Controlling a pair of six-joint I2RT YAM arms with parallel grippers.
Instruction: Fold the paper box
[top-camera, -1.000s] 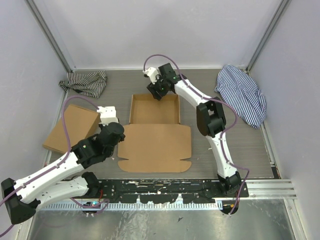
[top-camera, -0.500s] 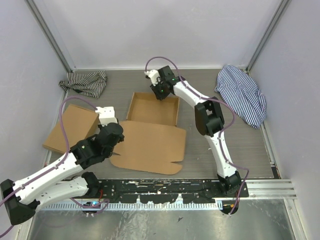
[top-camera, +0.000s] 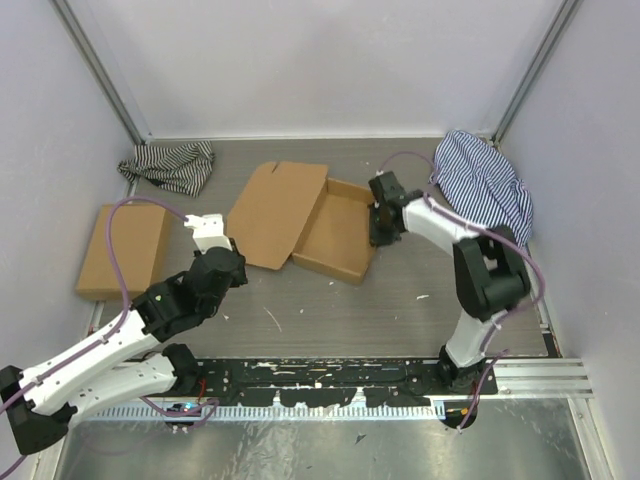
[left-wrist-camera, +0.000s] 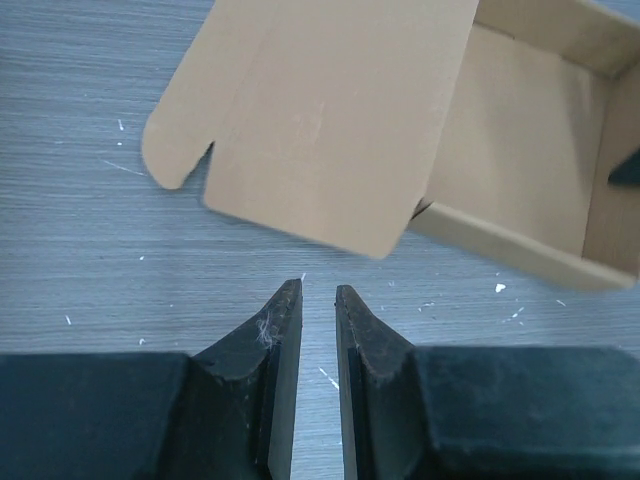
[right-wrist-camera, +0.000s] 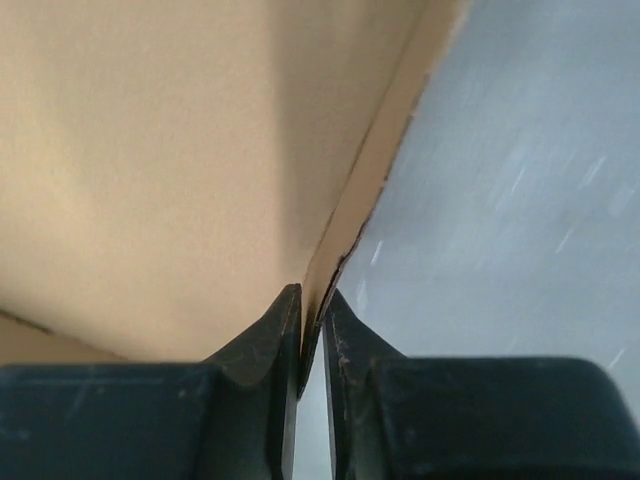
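Observation:
The paper box (top-camera: 335, 238) lies turned at an angle in the middle of the table, its shallow tray to the right and its flat lid panel (top-camera: 275, 212) spread out to the left. My right gripper (top-camera: 377, 222) is shut on the tray's right wall; the right wrist view shows the cardboard edge (right-wrist-camera: 360, 190) pinched between the fingers (right-wrist-camera: 312, 300). My left gripper (top-camera: 236, 272) sits just in front of the lid's near corner, apart from it. In the left wrist view its jaws (left-wrist-camera: 318, 292) are nearly closed and empty, with the lid (left-wrist-camera: 320, 110) ahead.
A second flat brown box (top-camera: 122, 250) lies at the left, beside my left arm. A dark striped cloth (top-camera: 170, 163) is bunched at the back left. A blue striped cloth (top-camera: 485, 185) lies at the back right, close to my right arm.
My right gripper has dragged the box back and right and turned it, so the lid now points left. My left gripper is still empty. The second box has shifted left.

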